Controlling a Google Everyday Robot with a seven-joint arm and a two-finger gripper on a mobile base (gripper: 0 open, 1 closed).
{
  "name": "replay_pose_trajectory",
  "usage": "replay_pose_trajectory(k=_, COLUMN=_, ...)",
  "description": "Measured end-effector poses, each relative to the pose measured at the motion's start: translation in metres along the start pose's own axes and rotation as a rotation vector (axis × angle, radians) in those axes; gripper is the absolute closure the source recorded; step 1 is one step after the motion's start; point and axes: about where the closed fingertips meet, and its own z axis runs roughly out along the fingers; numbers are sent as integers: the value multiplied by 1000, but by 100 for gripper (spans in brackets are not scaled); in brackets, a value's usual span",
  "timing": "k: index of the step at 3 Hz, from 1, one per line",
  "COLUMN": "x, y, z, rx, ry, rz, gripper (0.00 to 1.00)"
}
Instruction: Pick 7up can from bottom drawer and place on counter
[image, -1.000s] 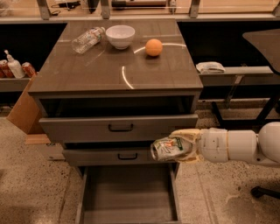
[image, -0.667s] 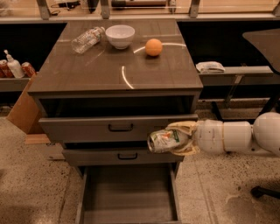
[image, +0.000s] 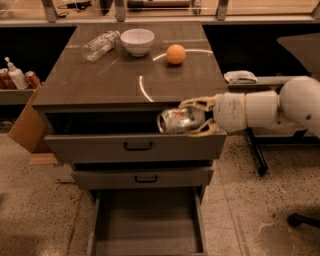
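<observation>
The gripper (image: 191, 118) holds the 7up can (image: 172, 120) on its side, jaws clenched around it, level with the top drawer (image: 100, 147). The bottom drawer (image: 147, 225) stands open well below the jaws. Pick appears complete. Remaining: raise the can onto the tabletop (image: 100, 80), just above the jaws, then release.

The gripper (image: 189, 119) clasps the 7up can (image: 174, 120) sideways in front of the top drawer (image: 100, 147), just below the counter (image: 100, 80) edge; the bottom drawer (image: 147, 222) stands open well beneath
</observation>
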Motion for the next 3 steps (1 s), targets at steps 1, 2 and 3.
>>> replay_pose_trajectory(k=1, x=-6, y=-64, z=5, rx=34, ry=-8, rz=-49, gripper=100)
replay_pose_trajectory(k=2, x=-6, y=-64, z=5, rx=34, ry=-9, rz=-49, gripper=100)
replay_pose_trajectory(k=3, x=-14, y=-91, z=6, rx=70, ry=-38, rz=-52, gripper=100)
